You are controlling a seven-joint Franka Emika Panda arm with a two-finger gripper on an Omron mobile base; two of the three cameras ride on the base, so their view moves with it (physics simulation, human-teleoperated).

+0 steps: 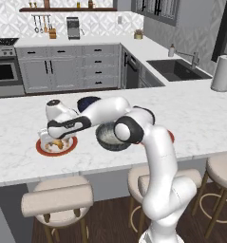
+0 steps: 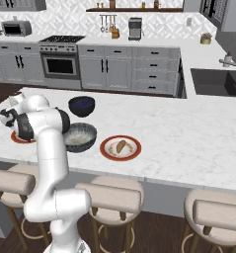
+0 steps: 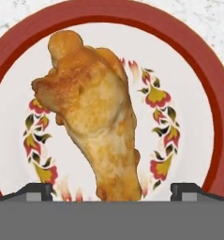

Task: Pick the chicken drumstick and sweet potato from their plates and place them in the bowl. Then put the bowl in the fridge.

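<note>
Two-finger gripper [image 3: 111, 191] low over the left red-rimmed plate [image 1: 41, 147]; jaws spread wide, one dark tip on each side of the lumpy golden-brown chicken drumstick [image 3: 92, 112], nothing clamped. Whether the tips touch the meat cannot be told. Drumstick lies across the plate's cream centre, thick end away from the hand, narrow end between the tips; a ring of red and olive leaf ornament shows around it.

Edges and room: this plate sits near the front edge of the white marble island counter [image 1: 200, 118], towards its left end. Bare marble stretches to the far side and far to the right.

Around: the deep dark grey ribbed bowl [image 2: 80, 137] stands just right of the arm's forearm, close to the drumstick's plate. A smaller glossy dark blue bowl [image 2: 82, 105] sits beyond it, nearer the far edge. The second red-rimmed plate [image 2: 120, 147] lies right of the grey bowl, carrying the smooth orange-tan sweet potato [image 2: 121, 146]. The arm's elbow hangs over the grey bowl's right side in the left base view.

A white paper towel roll [image 1: 223, 72] stands at the island's far right. Padded beige stools [image 1: 58, 199] line the near side below the counter edge.

No legible writing or brand marks.
</note>
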